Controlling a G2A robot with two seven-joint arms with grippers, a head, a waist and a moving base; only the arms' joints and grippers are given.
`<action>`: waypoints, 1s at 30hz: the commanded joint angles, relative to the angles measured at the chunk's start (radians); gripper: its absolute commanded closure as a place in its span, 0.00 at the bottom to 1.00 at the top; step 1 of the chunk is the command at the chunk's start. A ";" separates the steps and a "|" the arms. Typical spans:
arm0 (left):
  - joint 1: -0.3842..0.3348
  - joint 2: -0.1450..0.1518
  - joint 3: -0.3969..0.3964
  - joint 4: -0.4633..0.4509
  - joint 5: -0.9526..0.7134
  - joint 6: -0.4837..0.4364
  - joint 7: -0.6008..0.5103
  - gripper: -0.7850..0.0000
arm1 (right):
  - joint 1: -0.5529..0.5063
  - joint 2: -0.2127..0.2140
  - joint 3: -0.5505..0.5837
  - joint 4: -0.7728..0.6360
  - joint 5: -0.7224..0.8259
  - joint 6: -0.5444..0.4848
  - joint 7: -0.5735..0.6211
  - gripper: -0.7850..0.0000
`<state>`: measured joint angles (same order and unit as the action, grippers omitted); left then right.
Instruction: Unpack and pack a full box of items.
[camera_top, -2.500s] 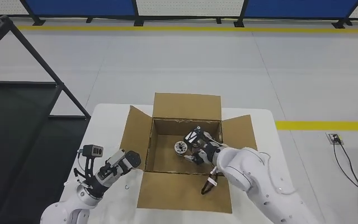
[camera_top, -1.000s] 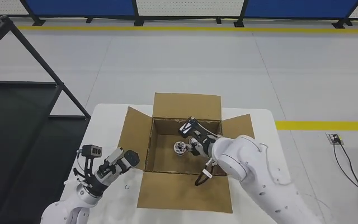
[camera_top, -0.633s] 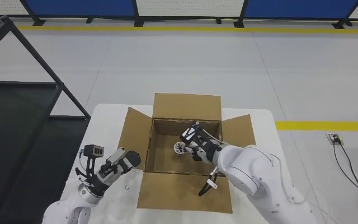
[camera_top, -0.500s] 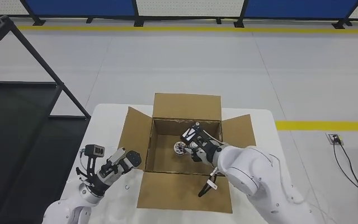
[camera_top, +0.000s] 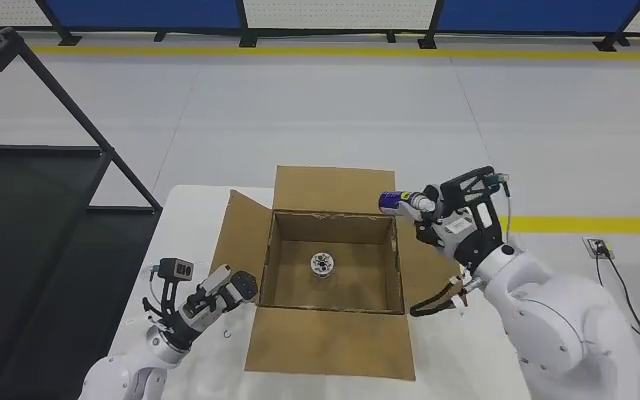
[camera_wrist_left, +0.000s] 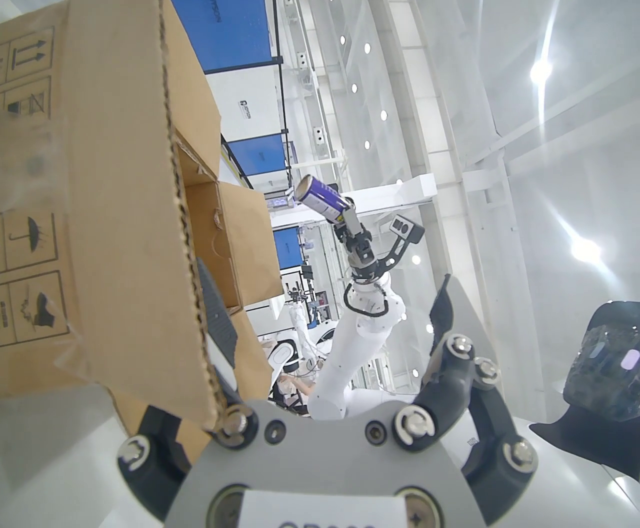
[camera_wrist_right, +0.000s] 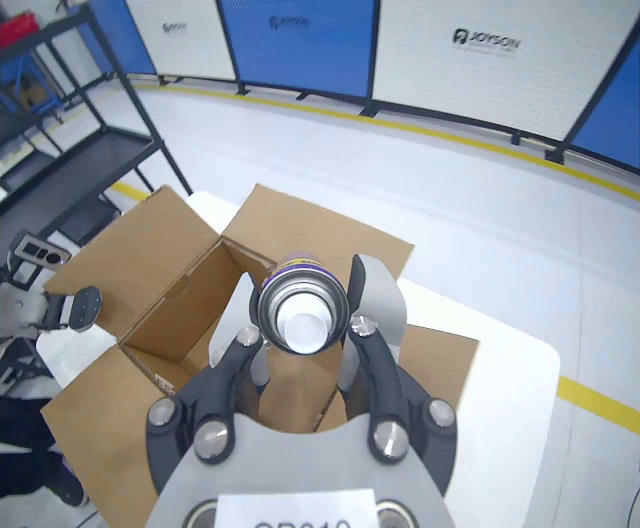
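Note:
An open cardboard box (camera_top: 335, 190) stands on the white table (camera_top: 190, 225). On its floor lies a small round metal item (camera_top: 322, 263). My right gripper (camera_top: 424, 208) is raised over the box's right flap, shut on a purple spray can (camera_top: 394, 201) that lies sideways and points toward the box. In the right wrist view the can (camera_wrist_right: 302, 312) sits between the fingers (camera_wrist_right: 361, 285), above the box (camera_wrist_right: 165, 280). My left gripper (camera_top: 236, 289) hangs open and empty beside the left flap (camera_wrist_left: 100, 200). The left wrist view shows the can (camera_wrist_left: 320, 197) far off.
A black metal rack (camera_top: 50, 200) stands left of the table. The box flaps spread outward on all sides. Bare tabletop lies right of the box (camera_top: 470, 215) and along its left side.
My right gripper has come up out of the box with the purple can and swung right, above the right flap. The left arm has shifted only slightly.

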<state>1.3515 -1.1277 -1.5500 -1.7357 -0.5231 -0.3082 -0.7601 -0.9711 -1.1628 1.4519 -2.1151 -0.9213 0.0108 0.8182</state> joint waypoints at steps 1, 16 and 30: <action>-0.001 0.000 0.003 0.001 0.000 0.000 -0.001 0.00 | -0.043 0.005 0.086 -0.022 0.016 0.011 -0.011 1.00; -0.043 0.000 0.038 0.008 0.034 0.042 0.006 0.00 | -0.176 0.037 0.357 0.119 0.014 -0.028 0.089 1.00; -0.058 0.001 0.052 0.003 0.054 0.069 0.022 0.00 | -0.100 0.051 0.294 0.296 -0.091 -0.013 0.254 1.00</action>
<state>1.2944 -1.1273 -1.4989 -1.7307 -0.4717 -0.2429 -0.7388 -1.0715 -1.1115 1.7459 -1.8190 -1.0119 -0.0019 1.0720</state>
